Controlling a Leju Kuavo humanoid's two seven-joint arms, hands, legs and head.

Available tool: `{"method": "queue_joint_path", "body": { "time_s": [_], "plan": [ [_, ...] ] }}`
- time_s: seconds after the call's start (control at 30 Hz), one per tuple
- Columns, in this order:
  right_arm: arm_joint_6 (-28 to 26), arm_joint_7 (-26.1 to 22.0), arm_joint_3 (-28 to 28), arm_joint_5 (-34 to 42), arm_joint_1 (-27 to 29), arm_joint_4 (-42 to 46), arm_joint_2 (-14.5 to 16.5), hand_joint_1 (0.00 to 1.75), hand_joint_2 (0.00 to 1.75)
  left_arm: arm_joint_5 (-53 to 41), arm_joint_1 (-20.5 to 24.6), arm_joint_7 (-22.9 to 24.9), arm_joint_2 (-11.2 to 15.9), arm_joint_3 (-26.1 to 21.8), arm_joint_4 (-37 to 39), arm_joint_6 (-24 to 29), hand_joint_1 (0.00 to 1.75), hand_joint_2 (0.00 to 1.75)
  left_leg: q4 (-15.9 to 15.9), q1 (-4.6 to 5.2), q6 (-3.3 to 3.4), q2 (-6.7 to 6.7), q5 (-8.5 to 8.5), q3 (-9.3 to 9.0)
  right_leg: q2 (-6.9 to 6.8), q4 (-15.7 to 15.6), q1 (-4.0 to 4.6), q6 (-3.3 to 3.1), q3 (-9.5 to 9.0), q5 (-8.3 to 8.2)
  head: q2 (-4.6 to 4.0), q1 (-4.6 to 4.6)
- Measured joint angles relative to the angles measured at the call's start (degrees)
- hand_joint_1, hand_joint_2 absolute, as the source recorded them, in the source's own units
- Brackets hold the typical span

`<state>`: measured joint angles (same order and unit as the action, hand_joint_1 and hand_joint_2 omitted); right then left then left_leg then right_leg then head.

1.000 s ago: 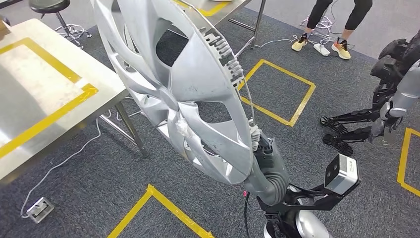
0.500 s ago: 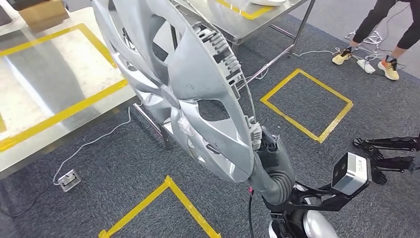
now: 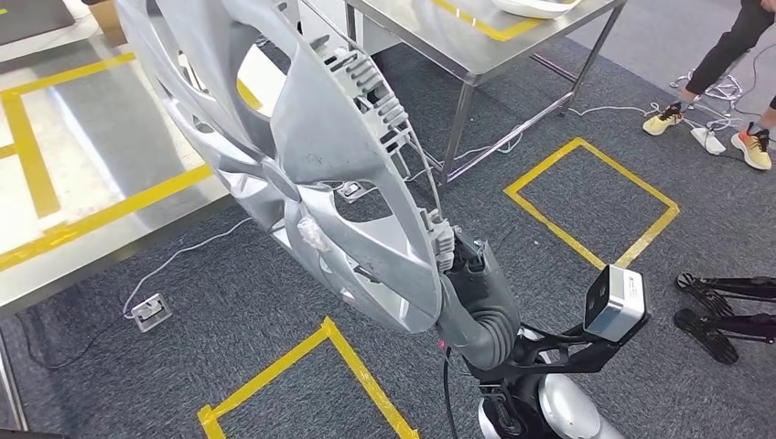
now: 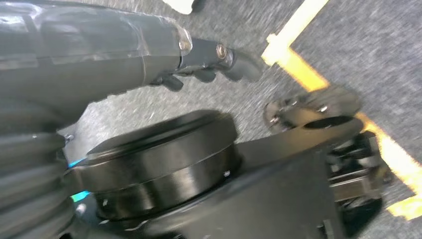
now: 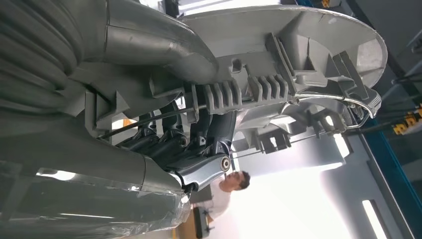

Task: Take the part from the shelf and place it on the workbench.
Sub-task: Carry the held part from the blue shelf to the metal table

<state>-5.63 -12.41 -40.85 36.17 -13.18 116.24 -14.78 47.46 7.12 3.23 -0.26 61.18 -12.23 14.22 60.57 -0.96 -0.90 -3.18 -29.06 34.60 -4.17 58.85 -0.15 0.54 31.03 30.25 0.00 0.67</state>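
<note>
Head view: the right hand (image 3: pixel 471 274) grips the lower rim of a large silver wheel cover (image 3: pixel 302 174), holding it on edge and tilted, up and away from the fingers toward the picture's upper left. The cover's top runs out of frame, and it hides most of the fingers; only the grey hand body and its ribbed wrist show below the rim. Behind the cover, beyond the fingers, lies a steel desk (image 3: pixel 64 183) marked with yellow tape, partly covered by the part. A second steel desk (image 3: pixel 476 46) stands farther off, cut by the top edge. A person's legs (image 3: pixel 723 73) show at the far right, the rest cut off.

Left wrist view: the left hand (image 4: pixel 199 64) hangs over grey carpet, its dark fingers (image 4: pixel 239 62) curled inward with nothing in them; the picture is blurred.

Right wrist view: dark fingers (image 5: pixel 199 139) wrap the ribbed rim and wire ring of the wheel cover, close against its back. A person (image 5: pixel 229 186) stands beyond, washed out by glare.
</note>
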Motion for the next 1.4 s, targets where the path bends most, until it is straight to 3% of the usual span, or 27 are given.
{"method": "queue_joint_path", "body": {
  "time_s": [0.07, 0.1, 0.17, 0.2, 0.23, 0.27, 0.33, 0.37, 0.43, 0.47, 0.5, 0.57, 0.63, 0.7, 0.73, 0.77, 0.83, 0.9, 0.93, 1.0, 1.07, 1.13, 1.2, 1.23, 1.27, 1.33, 1.4],
  "plan": [
    [0.0, 0.0, 0.0, 0.0, -0.1, 0.0, 0.0, 1.75, 1.75, 0.0, 0.1, 0.2, 0.0, 0.0, 0.0, -0.1, 0.00, 1.75, -0.1, -0.11, 0.71, 1.03, 0.36, 0.22, 1.80, 3.1, -0.25, 0.48, 1.21, 2.54, 0.00, 0.40],
    [0.0, 0.0, -0.1, 0.0, -0.2, 0.0, 0.0, 1.75, 1.75, 0.0, 0.1, 0.1, -0.1, 0.0, 0.0, -0.1, 0.00, 1.75, -0.1, -0.09, 0.96, 1.55, 0.51, 0.37, 2.86, 6.4, -0.33, 0.65, 2.55, 4.59, 0.00, 0.75],
    [0.1, 0.0, -0.2, 0.0, -0.1, 0.0, -0.1, 1.75, 1.75, 0.1, 0.2, -0.6, -0.1, 0.0, 0.0, 0.0, 0.00, 1.75, -0.1, 0.06, 1.32, 2.64, 0.74, 0.67, 3.67, 13.9, -0.35, 0.64, 5.68, 7.96, 0.00, 1.41],
    [0.1, 0.0, -0.3, 0.0, -0.1, -0.1, -0.1, 1.75, 1.75, 0.1, 0.1, -1.1, -0.1, 0.0, 0.0, 0.0, 0.00, 1.75, -0.1, 0.18, 1.45, 3.24, 0.83, 0.77, 3.77, 16.1, -0.33, 0.48, 6.59, 8.37, 0.00, 1.68],
    [0.1, 0.0, -0.4, 0.0, 0.0, -0.1, -0.1, 1.75, 1.75, 0.1, 0.1, -1.5, -0.1, 0.0, 0.0, 0.0, 0.00, 1.75, -0.1, 0.31, 1.55, 3.87, 0.93, 0.83, 3.87, 16.0, -0.31, 0.17, 6.50, 7.55, 0.00, 1.93],
    [0.1, 0.0, -0.4, 0.0, 0.0, -0.1, -0.1, 1.75, 1.75, 0.1, 0.1, -1.8, -0.1, 0.0, 0.0, 0.1, 0.00, 1.75, -0.1, 0.45, 1.59, 4.54, 1.04, 0.82, 4.13, 13.6, -0.25, -0.29, 5.40, 5.70, 0.00, 2.15],
    [0.1, -0.1, -0.4, 0.0, -0.1, -0.2, -0.1, 1.75, 1.75, 0.0, 0.1, -2.1, -0.2, 0.0, 0.0, 0.3, 0.00, 1.75, -0.1, 0.59, 1.50, 5.75, 1.30, 0.90, 6.04, 5.6, 0.00, -1.61, 1.79, 1.57, 0.00, 2.36],
    [0.1, -0.2, -0.4, 0.0, -0.2, -0.2, -0.1, 1.75, 1.75, 0.0, 0.2, -2.2, -0.3, 0.0, 0.0, 0.4, 0.00, 1.75, -0.1, 0.50, 1.29, 6.30, 1.51, 1.06, 7.05, 2.4, 0.16, -2.15, 0.46, 0.35, 0.00, 2.28],
    [0.1, -0.2, -0.4, 0.1, -0.3, -0.1, -0.1, 1.75, 1.75, 0.0, 0.2, -2.3, -0.6, 0.0, 0.0, 0.5, 0.00, 1.75, -0.2, 0.14, 0.60, 7.28, 2.04, 1.59, 7.90, 0.1, 0.47, -2.70, -0.40, -0.06, 0.00, 2.40],
    [0.1, -0.2, -0.4, 0.1, -0.4, -0.1, -0.1, 1.75, 1.75, 0.0, 0.1, -2.2, -0.7, 0.0, 0.0, 0.4, 0.00, 1.75, -0.4, -0.01, 0.14, 7.80, 2.37, 1.80, 7.42, -0.5, 0.58, -2.68, -0.48, -0.29, 0.00, 2.63],
    [0.1, -0.2, -0.4, 0.2, -0.5, -0.2, -0.1, 1.75, 1.75, 0.0, 0.1, -2.2, -0.8, 0.0, 0.0, 0.4, 0.00, 1.75, -0.4, -0.04, -0.17, 7.61, 2.39, 2.02, 6.77, -1.1, 0.48, -2.52, -0.65, -0.60, 0.00, 2.88],
    [0.1, -0.2, -0.5, 0.2, -0.7, -0.1, -0.1, 1.75, 1.75, 0.0, 0.0, -2.0, -0.8, 0.0, 0.0, 0.4, 0.00, 1.75, 1.7, 0.20, -0.59, 5.50, 0.56, 3.27, 5.48, -2.6, 0.18, -2.30, -0.99, -1.45, 0.00, 2.55],
    [0.2, -0.3, -0.5, 0.2, -0.7, -0.1, 0.0, 1.75, 1.75, 0.0, 0.1, -1.9, -0.8, 0.0, 0.0, 0.4, 0.00, 1.75, 7.8, 0.25, -0.95, 3.34, -3.22, 5.93, 4.23, -3.1, 0.04, -2.26, -0.97, -1.87, 0.00, 1.67],
    [0.2, -0.3, -0.5, 0.3, -0.7, -0.2, 0.0, 1.75, 1.75, 0.0, 0.1, -1.9, -0.7, 0.0, 0.0, 0.4, 0.00, 1.75, 13.3, 0.08, -1.46, 3.14, -5.35, 7.90, 2.95, -2.8, 0.02, -2.20, -0.73, -1.85, 0.00, 0.91],
    [0.2, -0.3, -0.5, 0.3, -0.7, -0.2, 0.0, 1.75, 1.75, 0.0, 0.1, -1.8, -0.7, 0.0, 0.0, 0.4, 0.00, 1.75, 13.7, -0.02, -1.67, 3.07, -5.06, 7.69, 2.37, -2.6, -0.01, -2.11, -0.60, -1.79, 0.00, 0.60],
    [0.2, -0.3, -0.6, 0.3, -0.7, -0.3, 0.0, 1.75, 1.75, 0.0, 0.1, -1.8, -0.7, 0.0, 0.0, 0.4, 0.00, 1.75, 11.9, -0.11, -1.84, 2.81, -3.82, 6.35, 1.87, -2.3, -0.07, -1.94, -0.50, -1.67, 0.00, 0.31],
    [0.2, -0.3, -0.7, 0.3, -0.7, -0.3, 0.0, 1.75, 1.75, 0.0, 0.1, -1.7, -0.7, 0.0, 0.0, 0.4, 0.00, 1.75, 4.7, -0.06, -1.97, 0.82, -1.05, 1.96, 1.07, -1.6, -0.11, -1.31, -0.34, -1.22, 0.00, -0.32],
    [0.2, -0.3, -0.7, 0.3, -0.8, -0.3, 0.0, 1.75, 1.75, 0.0, 0.1, -1.7, -0.7, 0.0, 0.0, 0.4, 0.00, 1.75, 0.3, 0.19, -1.18, -1.01, -0.14, -0.49, 0.49, -0.8, 0.11, -0.65, -0.17, -0.75, 0.00, -0.71],
    [0.2, -0.3, -0.7, 0.3, -0.9, -0.3, 0.0, 1.75, 1.75, 0.0, 0.1, -1.7, -0.8, 0.0, 0.0, 0.4, 0.00, 1.75, 0.0, 0.39, -0.62, -1.27, -0.39, -0.52, 0.24, -0.6, 0.24, -0.44, -0.11, -0.67, 0.00, -0.65],
    [0.2, -0.3, -0.7, 0.3, -1.0, -0.3, 0.0, 1.75, 1.75, 0.0, 0.0, -1.7, -0.8, 0.0, 0.0, 0.4, 0.00, 1.75, -0.1, 0.39, 0.36, -0.35, -0.08, -0.34, -0.24, -0.4, 0.14, -0.14, -0.14, -0.49, 0.00, -0.33],
    [0.2, -0.3, -0.7, 0.3, -1.0, -0.3, 0.0, 1.75, 1.75, 0.0, 0.1, -1.8, -0.8, 0.0, 0.0, 0.4, 0.00, 1.75, -0.2, 0.31, 1.05, 0.68, 0.26, -0.17, 0.87, 1.5, -0.14, 0.34, 0.50, 1.22, 0.00, -0.03],
    [0.2, -0.3, -0.7, 0.4, -1.0, -0.3, -0.1, 1.75, 1.75, 0.1, 0.1, -1.9, -0.8, 0.0, 0.0, 0.5, 0.00, 1.75, -0.3, 0.34, 1.56, 1.76, 0.56, 0.13, 2.84, 7.8, -0.33, 0.75, 3.03, 5.15, 0.00, 0.61],
    [0.3, -0.3, -0.7, 0.4, -0.9, -0.3, -0.1, 1.75, 1.75, 0.2, 0.1, -1.9, -0.8, 0.0, 0.0, 0.5, 0.00, 1.75, -0.2, 0.52, 1.88, 2.95, 0.77, 0.41, 3.61, 14.9, -0.33, 0.71, 6.06, 8.03, 0.00, 1.24],
    [0.3, -0.3, -0.7, 0.4, -0.8, -0.4, -0.1, 1.75, 1.75, 0.2, 0.1, -1.9, -0.8, 0.0, 0.0, 0.5, 0.00, 1.75, -0.2, 0.66, 1.98, 3.57, 0.85, 0.46, 3.73, 16.1, -0.29, 0.49, 6.58, 7.89, 0.00, 1.49],
    [0.3, -0.3, -0.7, 0.4, -0.8, -0.4, -0.1, 1.75, 1.75, 0.2, 0.1, -1.8, -0.8, 0.0, 0.0, 0.5, 0.00, 1.75, -0.2, 0.81, 2.06, 4.24, 0.92, 0.44, 3.89, 15.0, -0.23, 0.08, 6.07, 6.52, 0.00, 1.76],
    [0.3, -0.4, -0.7, 0.4, -0.8, -0.4, -0.2, 1.75, 1.75, 0.2, 0.1, -1.6, -0.8, 0.0, 0.0, 0.5, 0.00, 1.75, -0.3, 1.04, 2.09, 5.48, 1.07, 0.34, 5.23, 7.8, 0.07, -1.28, 2.83, 2.20, 0.00, 2.09],
    [0.3, -0.4, -0.7, 0.5, -0.8, -0.4, -0.2, 1.75, 1.75, 0.3, 0.2, -1.4, -0.9, 0.0, 0.0, 0.5, 0.00, 1.75, -0.3, 0.89, 1.70, 6.60, 1.41, 0.60, 6.92, 1.9, 0.44, -2.41, 0.33, -0.39, 0.00, 1.96]
  ]
}}
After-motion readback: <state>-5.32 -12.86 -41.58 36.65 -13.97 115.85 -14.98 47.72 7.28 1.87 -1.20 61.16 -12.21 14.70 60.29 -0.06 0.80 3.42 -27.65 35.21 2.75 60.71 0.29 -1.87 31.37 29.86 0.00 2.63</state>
